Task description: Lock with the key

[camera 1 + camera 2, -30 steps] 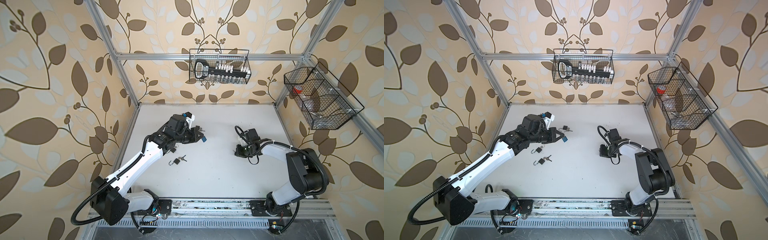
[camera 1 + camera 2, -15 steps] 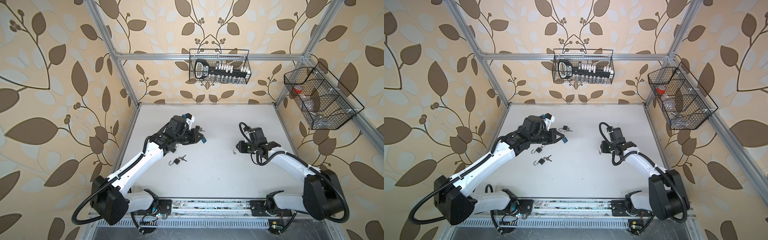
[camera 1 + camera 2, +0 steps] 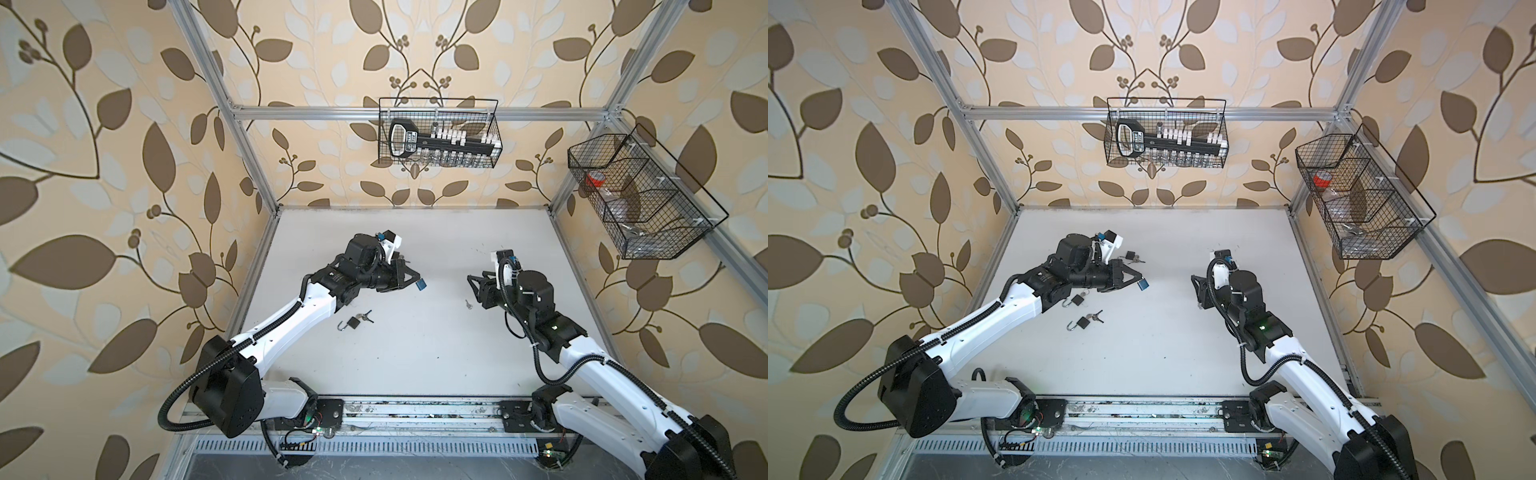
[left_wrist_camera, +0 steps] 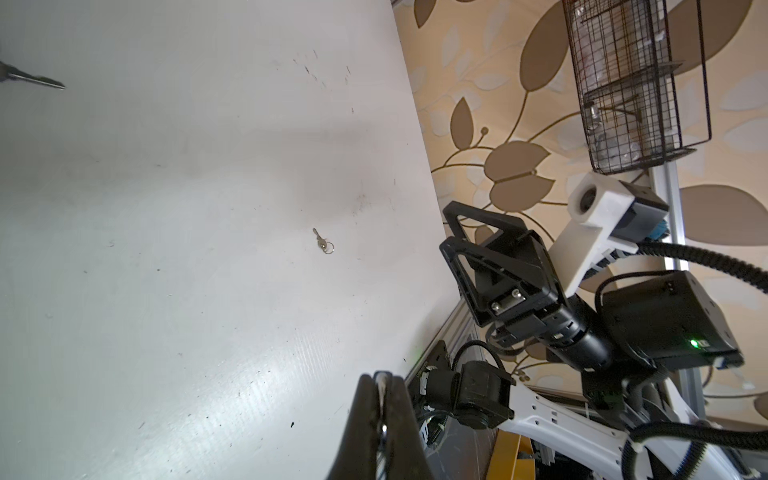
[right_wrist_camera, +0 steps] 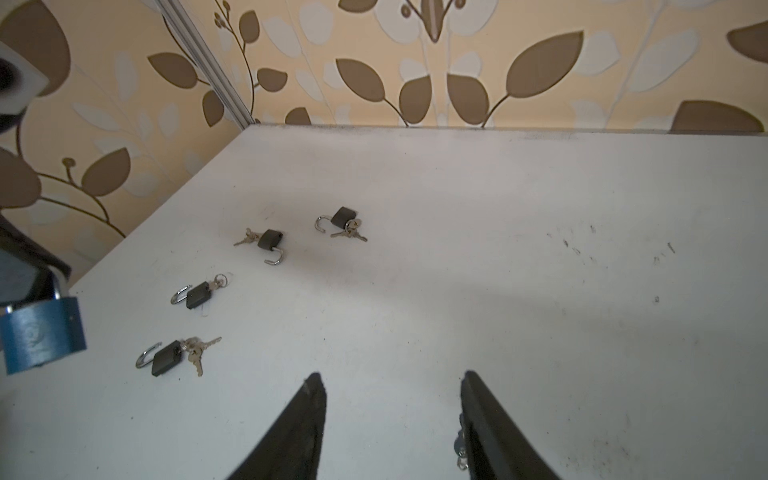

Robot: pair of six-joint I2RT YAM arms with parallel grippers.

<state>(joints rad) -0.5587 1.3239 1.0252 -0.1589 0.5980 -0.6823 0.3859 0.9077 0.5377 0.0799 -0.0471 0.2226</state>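
A white tabletop (image 3: 415, 365) sits inside an aluminium frame (image 3: 415, 113) with leaf-patterned walls (image 3: 104, 208) on three sides. Its front edge ends at the rail (image 3: 415, 415) that carries both arms. The widest bare stretch lies between the two grippers and toward the front. Four small black padlocks (image 5: 197, 294), shackles open and keys attached, cluster on the left side, under and beside the left arm. The left gripper (image 3: 414, 280) is clamped on the shackle of the blue padlock (image 3: 422, 284), which hangs clear of the surface. The right gripper (image 5: 391, 376) has its jaws parted with nothing between them. The key (image 3: 468, 304), on a small ring, lies flat on the table just beside that gripper, well apart from the back and right edges. A wire basket (image 3: 494, 124) on the back wall holds a black key-shaped rack (image 3: 440, 141) whose white label is too small to read (the embossing on the blue padlock's face is just as illegible). A side basket (image 3: 706, 232) hangs over the right edge. A second ago the right jaws were nearly shut, low over that same spot. They have since opened, the key lies free, and the arm's elbow has swung outward. The left arm and its padlock have shifted a little to the right.
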